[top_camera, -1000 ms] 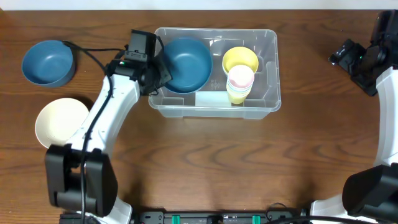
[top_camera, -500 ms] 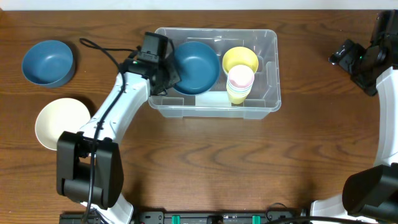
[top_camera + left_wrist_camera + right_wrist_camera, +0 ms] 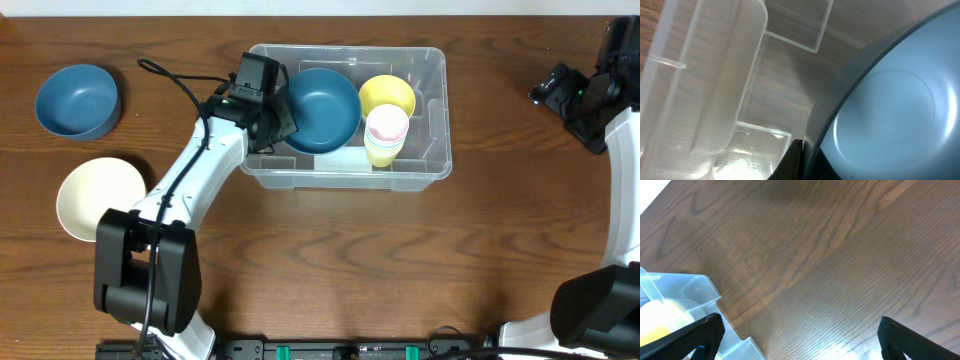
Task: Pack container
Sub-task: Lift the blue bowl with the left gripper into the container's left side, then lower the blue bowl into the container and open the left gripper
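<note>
- Left gripper [image 3: 278,118]: closed on the left rim of the held blue bowl [image 3: 322,110].
- Container [image 3: 340,180]: far centre of the table. The bowl hangs over its left half and the gripper over its left wall. A yellow bowl and stacked cups [image 3: 386,125] sit in its right half.
- Step, as judged: seating the bowl inside. Lower it level, clear of the cups and wall, and release only once the base rests flat.
- Right gripper [image 3: 560,88]: jaws spread, empty, well right of the container.
</note>
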